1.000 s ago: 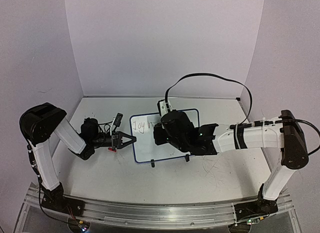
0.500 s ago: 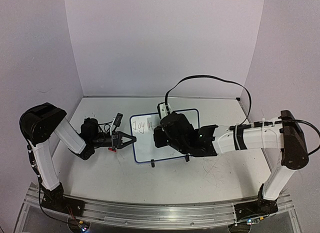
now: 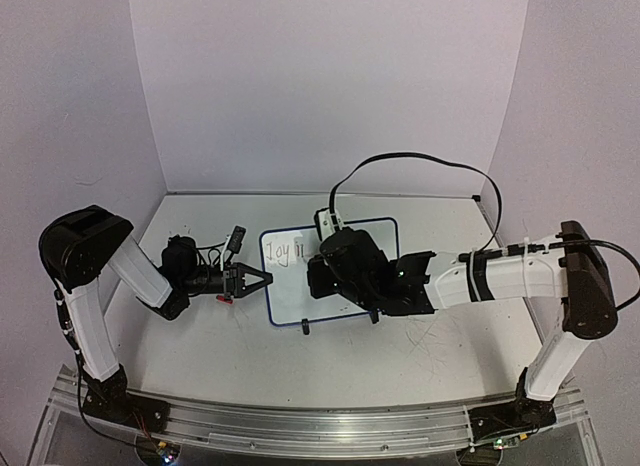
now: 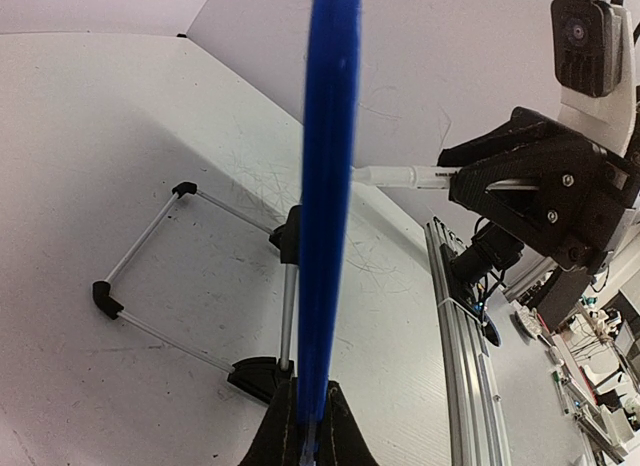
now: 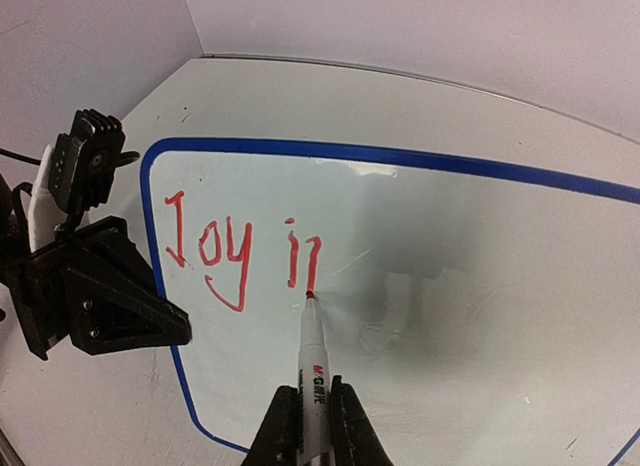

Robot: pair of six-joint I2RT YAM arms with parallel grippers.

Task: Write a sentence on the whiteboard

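The whiteboard point(image 3: 290, 291) stands tilted at mid-table; its glossy face point(image 5: 470, 246) fills the right wrist view. The sentence point(image 5: 240, 251) reads "Joy in" in red at the board's upper left, and shows small from above point(image 3: 285, 251). My right gripper point(image 5: 310, 426) is shut on a white marker point(image 5: 313, 361), whose red tip touches the foot of the "n". My left gripper point(image 4: 305, 431) is shut on the board's blue rim point(image 4: 325, 186), seen edge-on; from above it point(image 3: 262, 278) pinches the left edge.
The board's wire stand point(image 4: 150, 256) and black feet point(image 3: 305, 328) rest on the scuffed tabletop. A black cable point(image 3: 420, 158) loops over the right arm. An aluminium rail point(image 3: 300, 421) runs along the near edge, and walls close in on three sides.
The right gripper has crept slightly down the board with the marker, and the red writing has grown past the "i". The left arm has not moved.
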